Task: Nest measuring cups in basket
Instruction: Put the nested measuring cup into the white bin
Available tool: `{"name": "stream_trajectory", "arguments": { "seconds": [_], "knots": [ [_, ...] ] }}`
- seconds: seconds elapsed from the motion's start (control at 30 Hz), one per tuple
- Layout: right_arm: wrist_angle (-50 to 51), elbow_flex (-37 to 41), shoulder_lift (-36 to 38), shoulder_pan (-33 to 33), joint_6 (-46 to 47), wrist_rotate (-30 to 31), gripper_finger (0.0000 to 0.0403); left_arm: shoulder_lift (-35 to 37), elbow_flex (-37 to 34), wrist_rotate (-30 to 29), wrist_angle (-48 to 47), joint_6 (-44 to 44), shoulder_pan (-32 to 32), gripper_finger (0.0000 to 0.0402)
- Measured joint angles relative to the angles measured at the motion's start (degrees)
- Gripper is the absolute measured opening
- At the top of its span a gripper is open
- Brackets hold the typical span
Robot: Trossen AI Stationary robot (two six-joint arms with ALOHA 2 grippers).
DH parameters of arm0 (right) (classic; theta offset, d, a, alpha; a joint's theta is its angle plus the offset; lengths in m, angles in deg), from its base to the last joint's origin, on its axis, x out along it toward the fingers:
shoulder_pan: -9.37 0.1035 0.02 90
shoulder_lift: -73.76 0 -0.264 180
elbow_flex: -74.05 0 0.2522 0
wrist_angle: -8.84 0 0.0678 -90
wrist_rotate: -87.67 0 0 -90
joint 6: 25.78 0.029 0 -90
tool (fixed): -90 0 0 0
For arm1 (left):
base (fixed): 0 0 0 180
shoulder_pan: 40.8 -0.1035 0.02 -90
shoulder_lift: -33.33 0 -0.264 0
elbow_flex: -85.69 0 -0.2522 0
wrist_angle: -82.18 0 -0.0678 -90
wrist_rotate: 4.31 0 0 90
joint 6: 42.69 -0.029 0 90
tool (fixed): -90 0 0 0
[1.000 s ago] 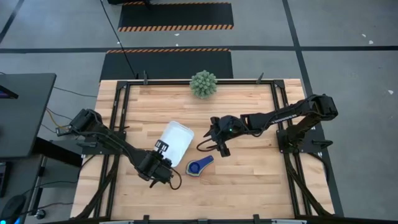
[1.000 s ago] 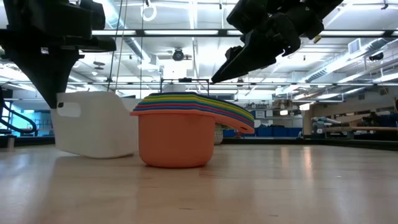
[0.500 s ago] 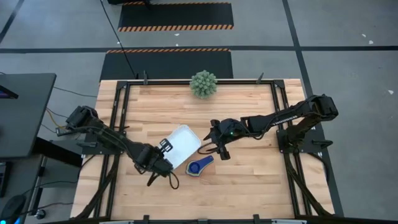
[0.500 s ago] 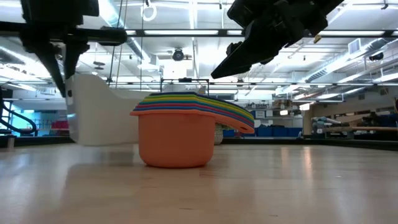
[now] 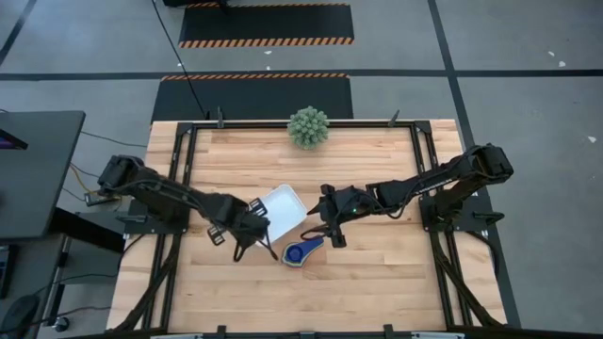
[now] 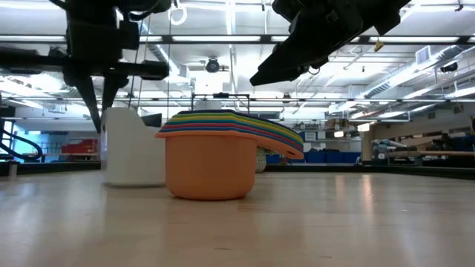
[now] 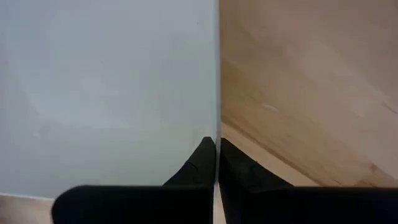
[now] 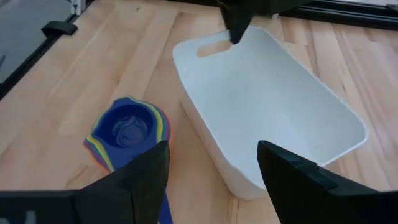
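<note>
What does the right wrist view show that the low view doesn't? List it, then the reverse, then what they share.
Only the right wrist view: the basket with its bare inside and handle slot, and the measuring cups seen from above, dark blue innermost, beyond the open right gripper. Only the low view: the stack's orange outer wall, its coloured rims side-on, and the room behind. Both: the stack standing beside the basket, not in it, and the left gripper clamped on the basket's rim.
</note>
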Motion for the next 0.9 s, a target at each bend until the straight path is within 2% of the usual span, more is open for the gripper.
{"name": "stream_trajectory", "arguments": {
  "seconds": [0.37,0.67,0.9],
  "knots": [
    [-0.60,0.00,0.02,1.11,2.61,2.66,0.0250,5.93,-2.16,2.91,-0.14,-13.03,-5.02,0.0009],
    [-2.10,0.00,0.02,2.25,2.82,4.09,0.0250,5.45,-5.87,1.36,2.17,-13.81,-8.09,0.0011],
    [-1.59,0.00,0.02,2.22,2.88,3.84,0.0250,5.56,-5.89,0.42,3.43,-11.08,-8.09,0.0056]
  ]
}}
